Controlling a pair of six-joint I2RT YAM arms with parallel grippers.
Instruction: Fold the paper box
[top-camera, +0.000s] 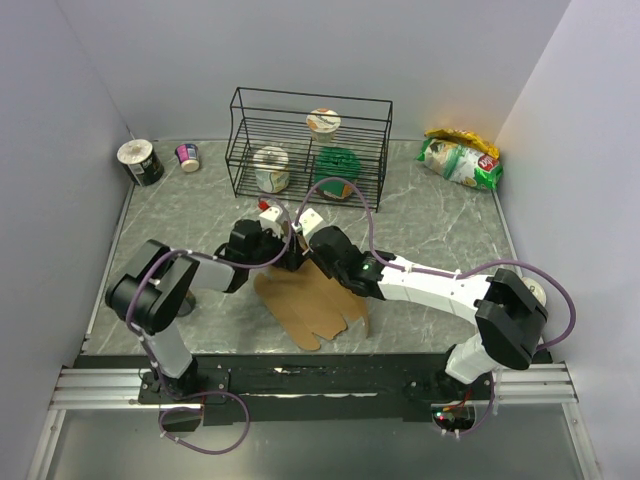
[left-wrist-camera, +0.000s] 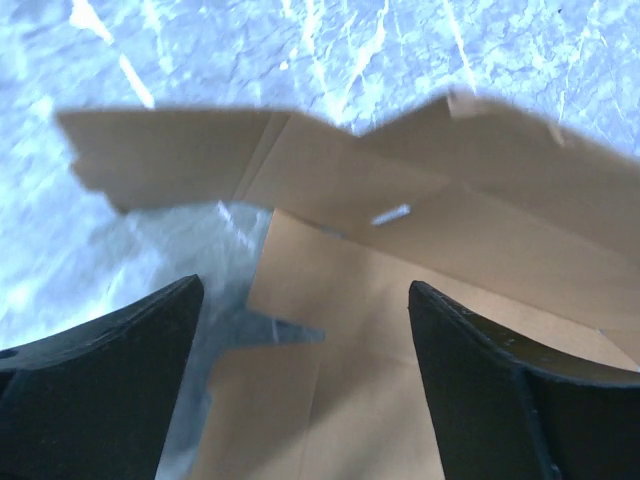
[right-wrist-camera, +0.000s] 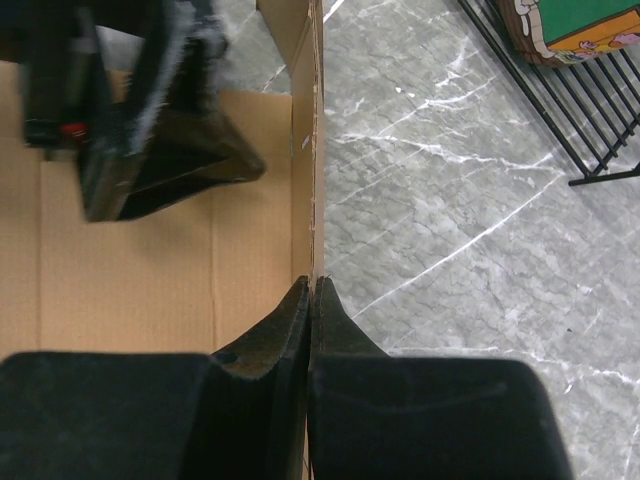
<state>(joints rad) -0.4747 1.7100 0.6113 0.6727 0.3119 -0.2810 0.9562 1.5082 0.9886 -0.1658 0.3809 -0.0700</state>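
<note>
While the top view shows only that the left gripper and right gripper meet over the far side of the box, the wrist cameras tell their grips apart. The right wrist view shows its fingers pressed together on the thin edge of an upright flap. The left wrist view shows its fingers spread wide above flat card, holding nothing.

The box lies mostly flat on the table, its near corner close to the near edge. Bare table runs from the flap to the rack.

From above, the arms hide the box's far flaps. In the right wrist view the left gripper is only a blur.
</note>
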